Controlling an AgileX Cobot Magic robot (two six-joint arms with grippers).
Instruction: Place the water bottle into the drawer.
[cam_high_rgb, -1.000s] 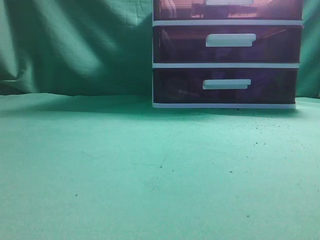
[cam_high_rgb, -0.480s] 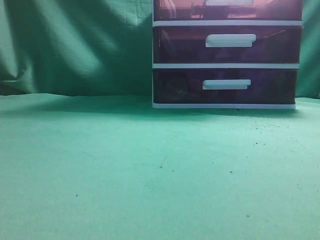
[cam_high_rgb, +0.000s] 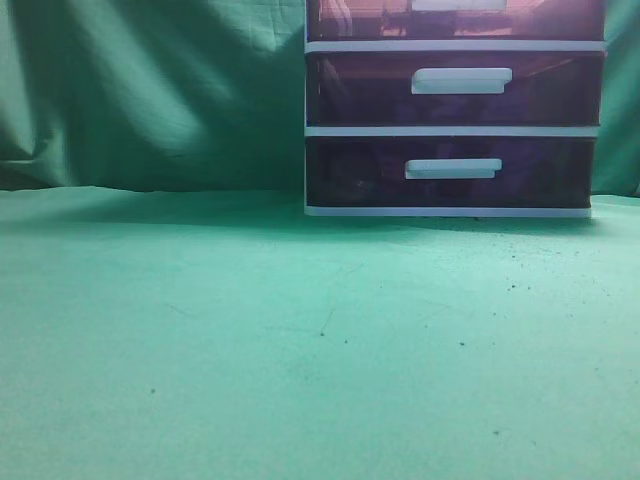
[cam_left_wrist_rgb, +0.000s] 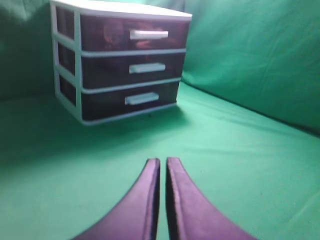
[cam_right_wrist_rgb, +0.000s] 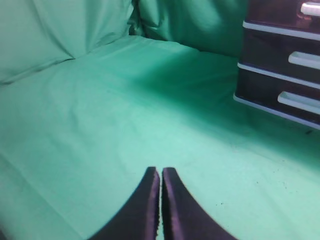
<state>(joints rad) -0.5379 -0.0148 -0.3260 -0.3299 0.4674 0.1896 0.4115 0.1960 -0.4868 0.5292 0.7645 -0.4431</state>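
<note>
Top drawer (cam_left_wrist_rgb: 134, 34) pushed in flush w/ the white frame, reddish-brown and translucent, white bar handle (cam_left_wrist_rgb: 148, 34) facing out; sits at the far end of the green tabletop (cam_high_rgb: 320, 340), cropped by the top edge in the exterior view. Water bottle nowhere on the open cloth in any view; a pale blur behind the top drawer's front in the left wrist view, maybe something already inside, too smeared to call. Left gripper (cam_left_wrist_rgb: 163, 165) hovering low over the cloth, jaws together, nothing between them. Right gripper (cam_right_wrist_rgb: 160, 172) same story, jaws pressed together, empty, w/ the unit off to its right. Looks like either a rest pose after a finished job or a start w/ the bottle out of frame. If still to do: open one pair of jaws first, come in level w/ the bar handle, grip at its middle, pull straight out so the light unit doesn't skid; other arm free to brace the frame. Count: 1 drawer unit, 3 drawers (1 reddish-brown, 2 darker purple (cam_high_rgb: 455, 130)), 3 bar handles, 2 grippers, 0 bottles clearly seen.
</note>
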